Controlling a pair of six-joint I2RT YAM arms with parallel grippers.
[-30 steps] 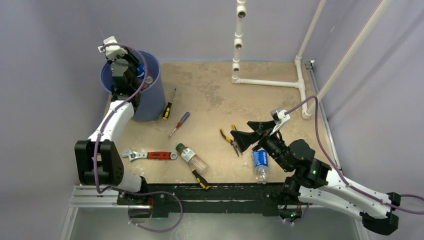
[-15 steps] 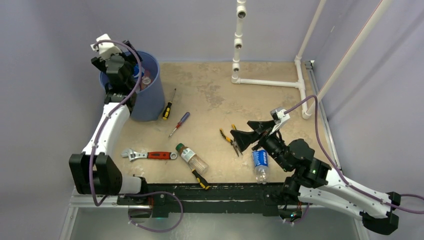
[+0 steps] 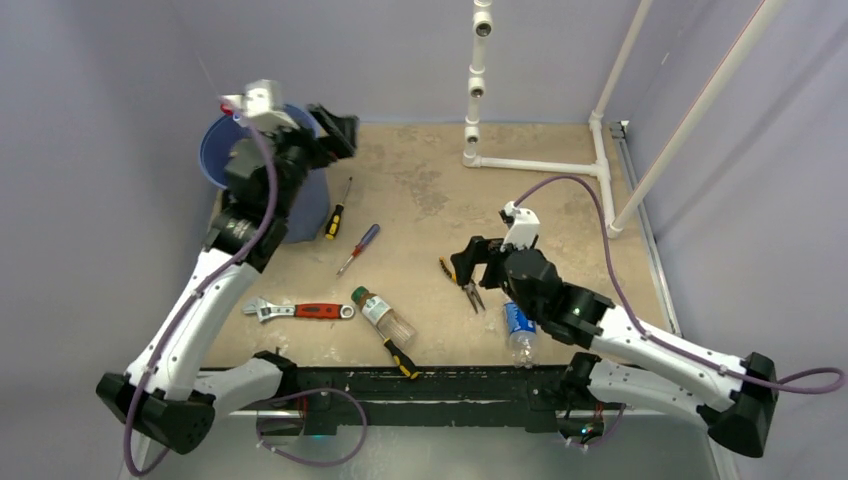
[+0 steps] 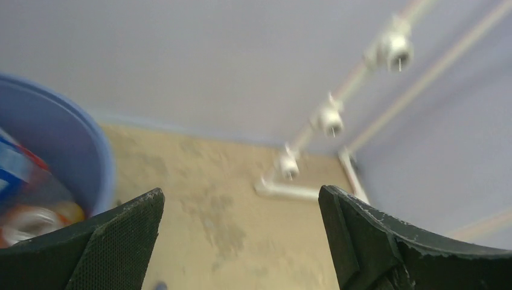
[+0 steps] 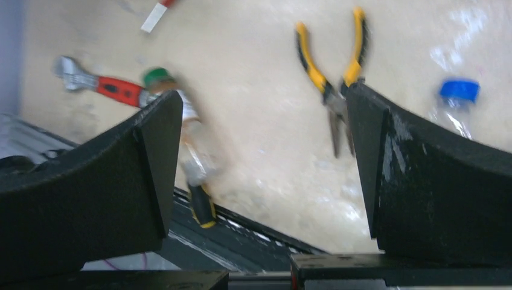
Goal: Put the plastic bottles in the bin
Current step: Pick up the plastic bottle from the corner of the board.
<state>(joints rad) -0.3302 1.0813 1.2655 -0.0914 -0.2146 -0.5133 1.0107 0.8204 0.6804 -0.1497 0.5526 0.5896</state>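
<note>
Bottle (image 3: 383,317) lies flat and diagonal, green cap (image 3: 359,295) far-left; we see left gripper (image 3: 338,128) and right gripper (image 3: 470,262) spread wide

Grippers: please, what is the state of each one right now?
Left gripper: open, holding nothing, beside the bin.
Right gripper: open, holding nothing, over the pliers.

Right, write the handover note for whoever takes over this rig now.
Left hand: open, empty, raised beside the bin.
Right hand: open, empty, over the pliers, between the two loose bottles.
Done: at least one labelled bottle lies in the bin.
To do: green-capped bottle and blue-labelled bottle, both lying on the table near its front edge.
</note>
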